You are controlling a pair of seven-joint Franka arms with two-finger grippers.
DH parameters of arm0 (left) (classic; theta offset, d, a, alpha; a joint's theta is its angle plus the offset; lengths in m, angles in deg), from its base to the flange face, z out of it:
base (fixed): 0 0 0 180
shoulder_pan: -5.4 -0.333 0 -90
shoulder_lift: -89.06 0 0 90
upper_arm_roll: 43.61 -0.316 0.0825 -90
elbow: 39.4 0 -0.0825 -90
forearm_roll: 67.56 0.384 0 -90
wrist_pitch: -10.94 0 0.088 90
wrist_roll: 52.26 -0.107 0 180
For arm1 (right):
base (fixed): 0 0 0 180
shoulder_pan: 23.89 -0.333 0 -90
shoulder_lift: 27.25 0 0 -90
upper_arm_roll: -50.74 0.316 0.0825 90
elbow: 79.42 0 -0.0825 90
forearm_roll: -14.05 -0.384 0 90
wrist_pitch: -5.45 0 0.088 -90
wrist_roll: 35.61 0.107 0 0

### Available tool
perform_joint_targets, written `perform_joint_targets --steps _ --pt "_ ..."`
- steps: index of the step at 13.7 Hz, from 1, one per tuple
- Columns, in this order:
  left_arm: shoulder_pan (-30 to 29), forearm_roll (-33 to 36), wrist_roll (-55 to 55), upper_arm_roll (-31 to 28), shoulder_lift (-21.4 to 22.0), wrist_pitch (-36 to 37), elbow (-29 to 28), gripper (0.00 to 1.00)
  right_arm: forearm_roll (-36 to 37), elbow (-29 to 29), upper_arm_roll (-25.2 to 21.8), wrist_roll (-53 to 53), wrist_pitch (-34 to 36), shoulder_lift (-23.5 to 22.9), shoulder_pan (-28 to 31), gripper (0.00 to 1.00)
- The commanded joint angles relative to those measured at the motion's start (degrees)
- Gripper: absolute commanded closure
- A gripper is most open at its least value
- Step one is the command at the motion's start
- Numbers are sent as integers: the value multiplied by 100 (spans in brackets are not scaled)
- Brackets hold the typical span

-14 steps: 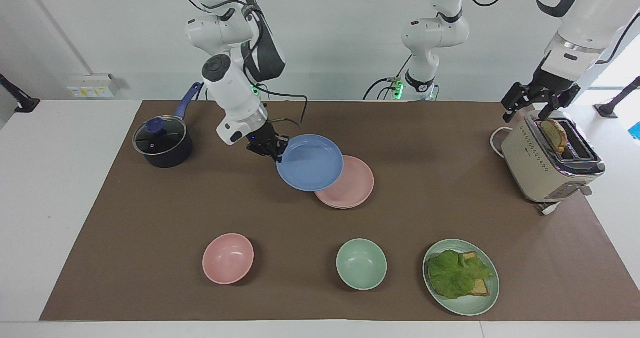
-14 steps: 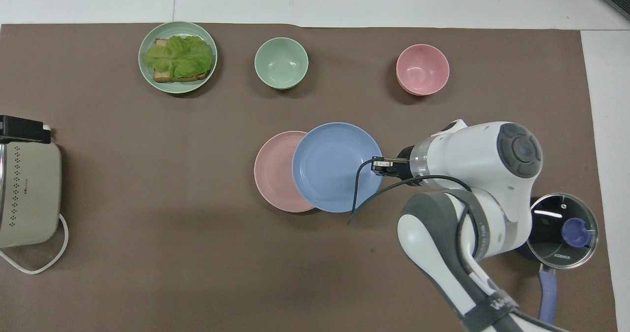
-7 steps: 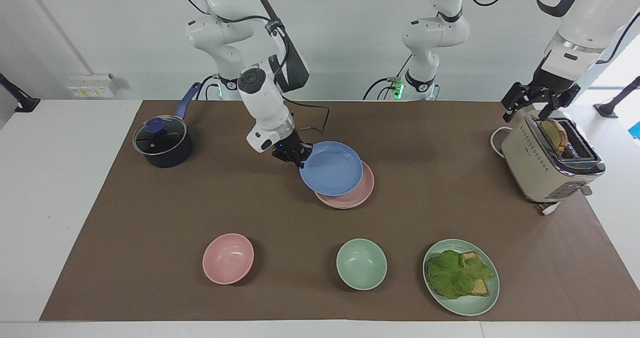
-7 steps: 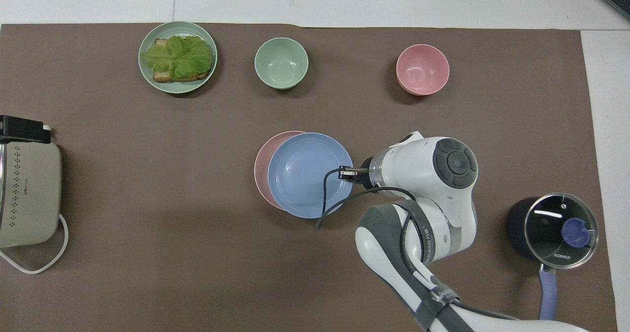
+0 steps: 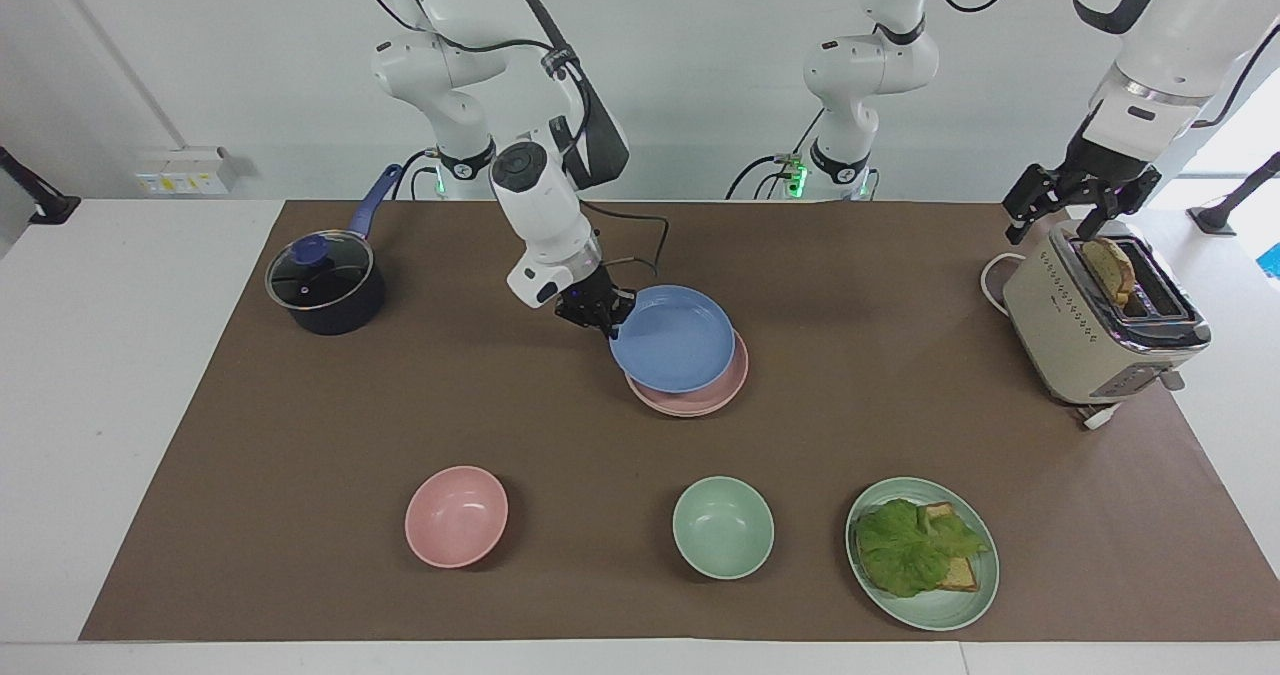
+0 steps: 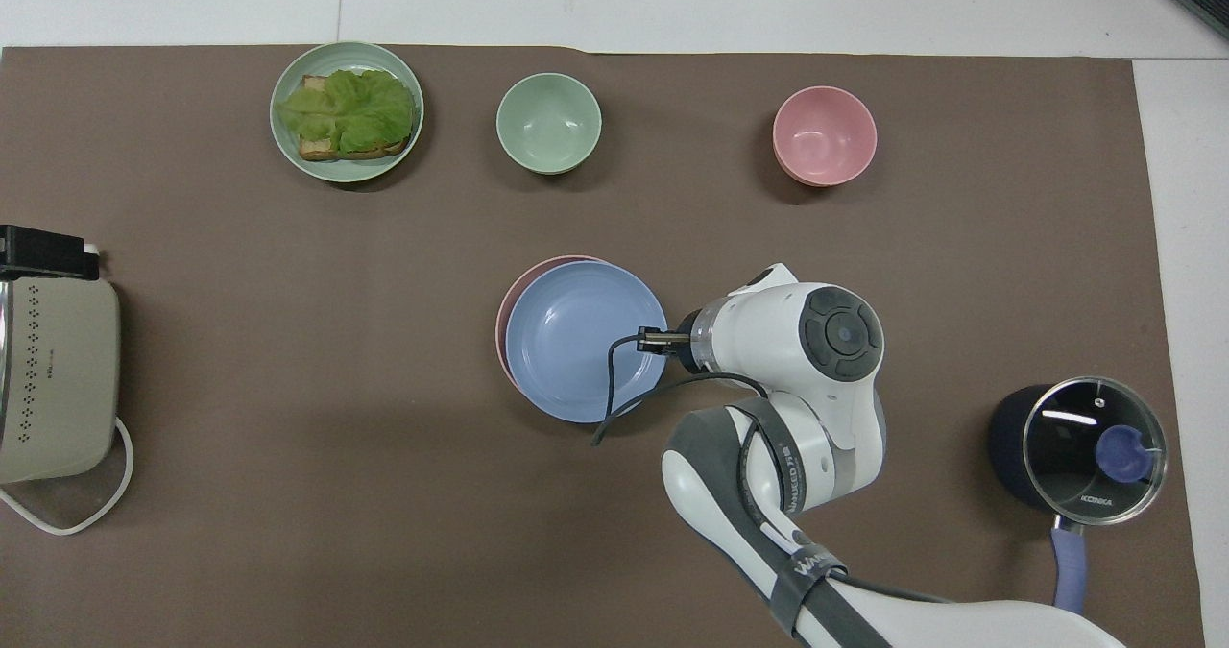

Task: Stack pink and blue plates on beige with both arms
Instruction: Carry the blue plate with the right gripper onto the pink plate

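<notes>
The right claw [image 5: 606,321] is clamped tight on the rim of the blue plate [image 5: 672,338], at the edge toward the right arm's end of the tabletop [image 5: 300,435]. It carries the plate in the air over the pink plate [image 5: 712,398], slightly tilted, the gripped edge sitting higher. From overhead the blue plate [image 6: 584,341] covers nearly all of the pink plate [image 6: 503,314], which shows only as a thin crescent along the edge toward the left arm's end. In the facing view a gap shows between the two plates on the gripped side; whether the low edge of the blue plate touches the pink one I cannot tell. Under the pink plate a paler rim peeks out in the facing view, but I cannot say for sure that it is the beige plate.

The left claw [image 5: 1075,205] waits with its fingers spread wide, holding nothing, above the cream toaster [image 5: 1085,340] at the left arm's end; a slice of toast [image 5: 1108,267] stands in the slot just below it.

Farther from the robots lie a pink bowl [image 5: 456,515], a green bowl [image 5: 722,527] and a green plate [image 5: 940,610] bearing lettuce and toast. A dark pot [image 5: 325,285] with a glass lid stands toward the right arm's end.
</notes>
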Motion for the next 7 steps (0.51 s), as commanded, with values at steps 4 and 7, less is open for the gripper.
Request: perform_joint_targets --steps 4,7 --pt "-38 67 65 35 13 75 16 0 -140 22 17 -12 -271 -92 -14 100" --pt "-38 67 65 27 13 75 16 0 -499 22 44 -55 -280 -92 -14 100"
